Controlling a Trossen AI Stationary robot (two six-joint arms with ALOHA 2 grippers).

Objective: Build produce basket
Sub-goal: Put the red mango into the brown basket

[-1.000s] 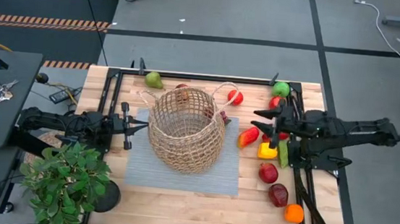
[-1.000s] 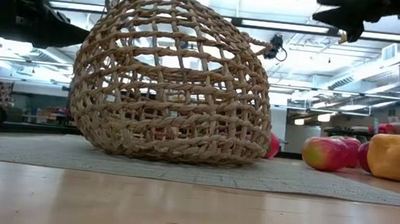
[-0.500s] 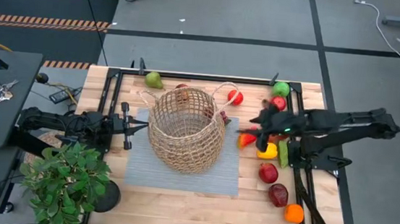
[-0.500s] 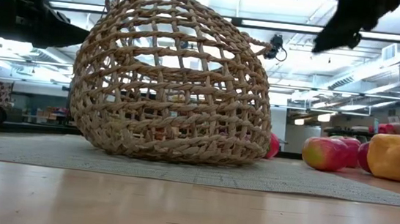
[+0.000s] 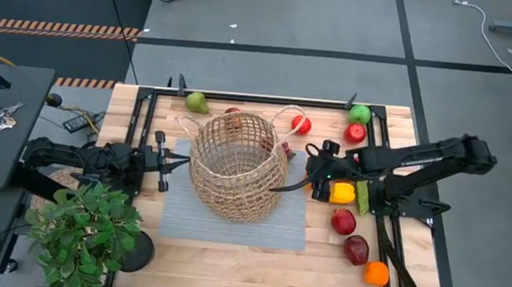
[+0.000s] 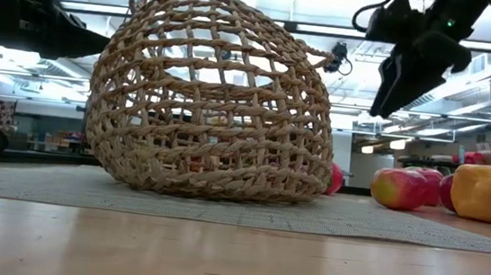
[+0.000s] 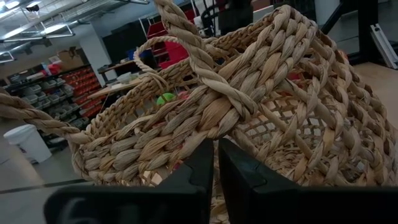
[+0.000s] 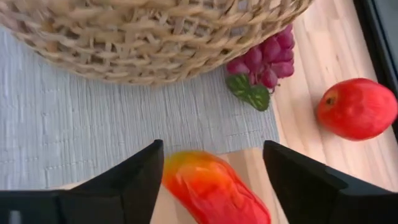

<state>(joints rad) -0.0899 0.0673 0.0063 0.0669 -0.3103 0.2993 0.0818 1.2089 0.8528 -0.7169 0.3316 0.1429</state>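
Note:
The tan wicker basket stands upright on a grey mat in the middle of the table. My left gripper is shut and level, with its tips right at the basket's left wall. My right gripper hangs open above the mat's right edge, slanting down. A red-orange pepper lies on the table below the gap between its fingers. Purple grapes lie against the basket's foot. A yellow pepper and red apples lie to the right. My left gripper's shut fingertips stand right against the basket's woven wall, coming level from the table's left. I cannot tell whether they touch it.
A green pear and a green apple lie along the far edge. Dark red pieces and an orange lie at the near right. A potted green plant stands at the near left corner.
My right gripper has come down. It has tipped from level to slanting downward, and its fingers have spread apart. It now hangs over the red-orange pepper. The basket and the fruits have not moved.

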